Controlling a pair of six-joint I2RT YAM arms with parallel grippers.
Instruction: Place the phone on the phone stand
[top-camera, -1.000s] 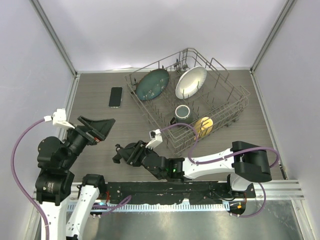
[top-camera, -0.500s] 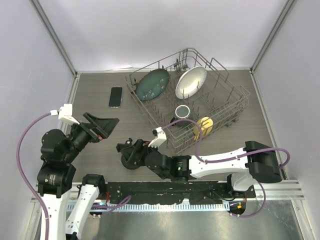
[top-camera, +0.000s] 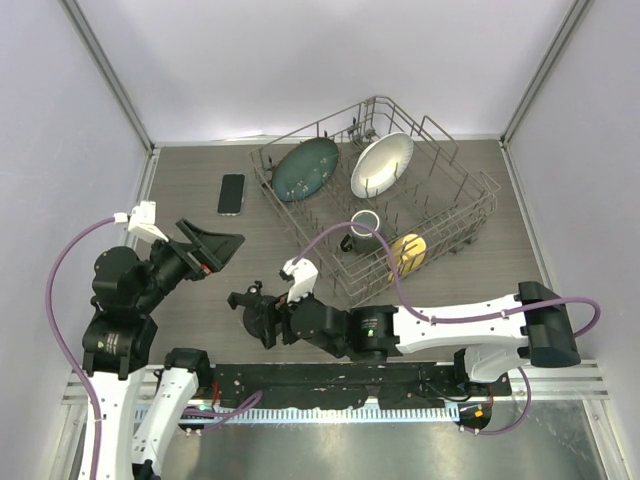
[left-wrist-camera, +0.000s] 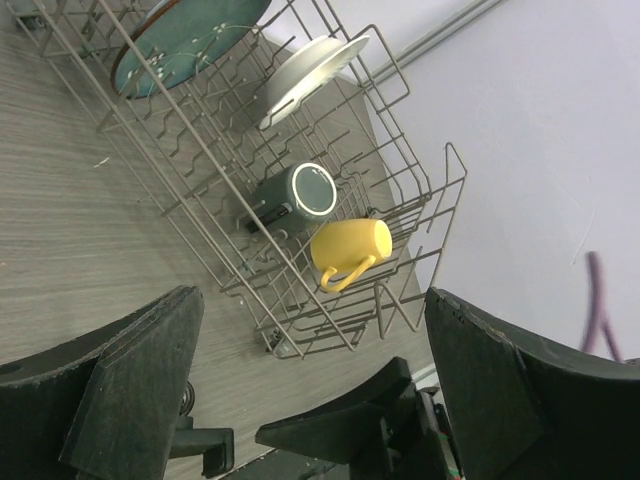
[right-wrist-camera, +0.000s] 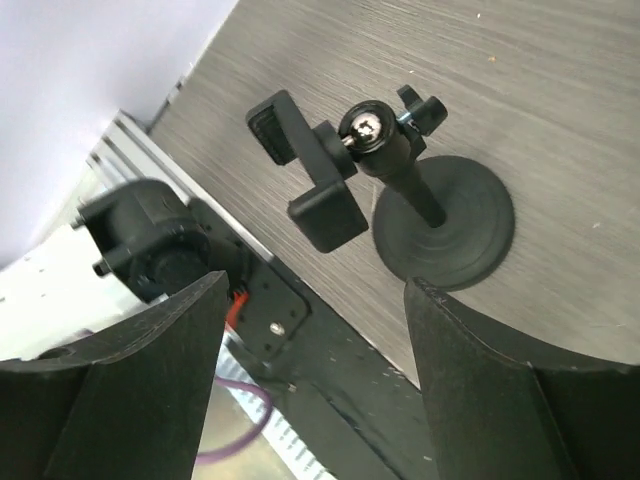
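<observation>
The phone (top-camera: 231, 193) lies flat on the table at the far left, left of the dish rack, with no gripper near it. The phone stand (top-camera: 250, 308) stands upright on its disc base near the front edge; the right wrist view shows its base (right-wrist-camera: 445, 222) and cradle (right-wrist-camera: 318, 190). My right gripper (top-camera: 270, 324) is open and empty, just right of the stand, and its fingers do not touch it (right-wrist-camera: 315, 400). My left gripper (top-camera: 208, 247) is open and empty, raised over the table's left side, between phone and stand (left-wrist-camera: 310, 400).
A wire dish rack (top-camera: 470, 215) fills the middle and right of the table. It holds a dark green plate (top-camera: 305, 168), a white plate (top-camera: 381, 164), a grey mug (top-camera: 364, 224) and a yellow cup (top-camera: 407, 252). The frame rail (top-camera: 400, 375) runs along the near edge.
My right gripper, close round the stand a second ago, has turned and drawn back, and the stand is on the table. My left gripper has shifted slightly right.
</observation>
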